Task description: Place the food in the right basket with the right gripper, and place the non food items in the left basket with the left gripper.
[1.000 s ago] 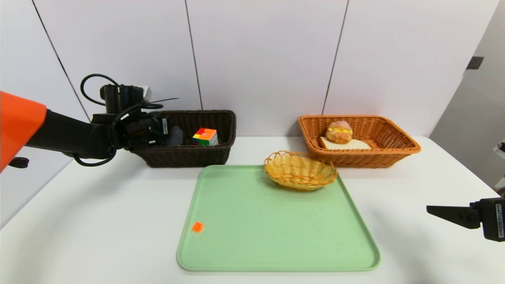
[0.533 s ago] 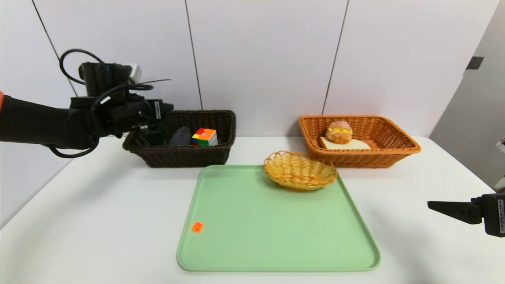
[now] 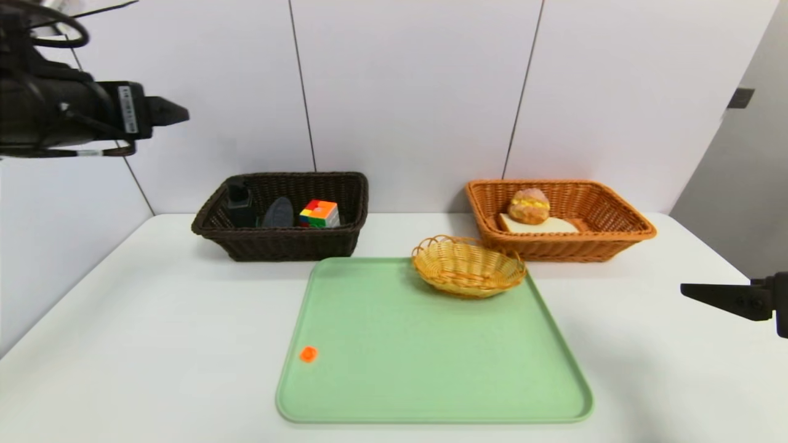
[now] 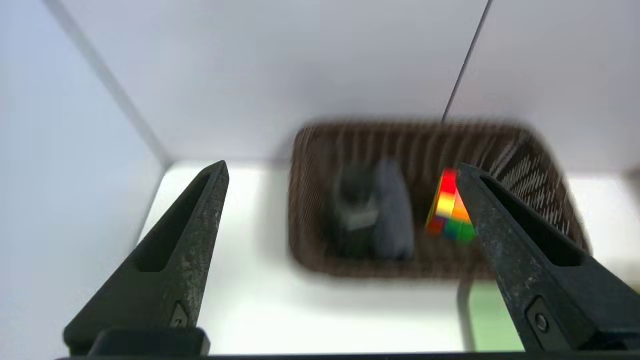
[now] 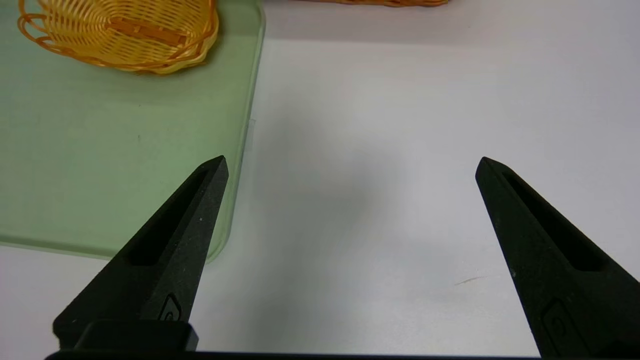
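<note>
Far left: dark brown wicker basket [image 3: 280,243], oblong, tight weave, rounded rim. Inside it, left to right: dark bottle [image 3: 240,206], black-capped, upright; dark grey cloth [image 3: 279,213], soft-looking, its visible end rounded; puzzle cube [image 3: 321,213], hard-edged, patched red, orange, yellow, green and white. Left gripper [image 4: 343,167] raised at the left, higher than the basket's rim and apart from it; its black tapering fingers [image 4: 200,220], scuffed along the inner faces, stand wide apart, released, nothing between them. Far right: orange-tan wicker basket [image 3: 569,246], rectangular, flared walls, thick rim. In its left part, a slice of white bread [image 3: 542,226] lies flat, pale and smooth-faced; the round bun [image 3: 529,206] rests on it, crust brown and rough, yellow filling showing. Right gripper [image 5: 352,162] at the near right, out over the white tabletop [image 3: 154,344], pointed black fingers spread, released, holding nothing. Centre: pale green tray [image 3: 431,369], flat, rounded corners, low raised lip. Small oval basket [image 3: 468,271], yellow wicker with looped edging, sits at the tray's far right corner, just in front of the orange-tan one. Small orange piece [image 3: 308,354] at the tray's near left. Smooth white panels [image 3: 406,92] with thin dark seams stand behind.
</note>
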You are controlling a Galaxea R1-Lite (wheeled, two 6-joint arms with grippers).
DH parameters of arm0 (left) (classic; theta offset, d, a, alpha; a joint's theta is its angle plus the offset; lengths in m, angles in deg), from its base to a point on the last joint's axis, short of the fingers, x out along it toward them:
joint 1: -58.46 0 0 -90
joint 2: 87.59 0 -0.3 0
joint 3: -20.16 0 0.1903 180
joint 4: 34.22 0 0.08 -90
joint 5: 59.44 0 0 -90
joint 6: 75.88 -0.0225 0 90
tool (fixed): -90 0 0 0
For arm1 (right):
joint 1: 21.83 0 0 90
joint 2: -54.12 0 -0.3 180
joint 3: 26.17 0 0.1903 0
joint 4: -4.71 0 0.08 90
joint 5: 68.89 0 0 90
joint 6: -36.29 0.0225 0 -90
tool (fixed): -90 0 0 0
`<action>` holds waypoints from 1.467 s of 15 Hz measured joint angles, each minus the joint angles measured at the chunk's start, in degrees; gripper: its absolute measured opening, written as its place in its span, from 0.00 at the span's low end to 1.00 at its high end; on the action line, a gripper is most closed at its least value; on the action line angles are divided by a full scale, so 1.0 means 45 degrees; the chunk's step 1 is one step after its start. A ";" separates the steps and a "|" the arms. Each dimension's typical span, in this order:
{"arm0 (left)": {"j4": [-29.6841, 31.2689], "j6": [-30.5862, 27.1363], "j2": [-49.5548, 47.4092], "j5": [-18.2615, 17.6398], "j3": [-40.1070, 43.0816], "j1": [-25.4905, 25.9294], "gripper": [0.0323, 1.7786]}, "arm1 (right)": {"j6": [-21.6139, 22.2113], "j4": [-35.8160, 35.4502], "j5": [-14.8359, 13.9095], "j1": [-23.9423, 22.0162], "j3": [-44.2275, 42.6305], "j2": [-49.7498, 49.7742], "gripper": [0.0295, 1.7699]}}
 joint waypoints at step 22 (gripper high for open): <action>-1.1822 0.1536 -1.5254 -0.3722 0.5334 0.1682 0.95 | 0.0200 0.3931 -0.1379 -0.0098 0.2403 1.0497 0.97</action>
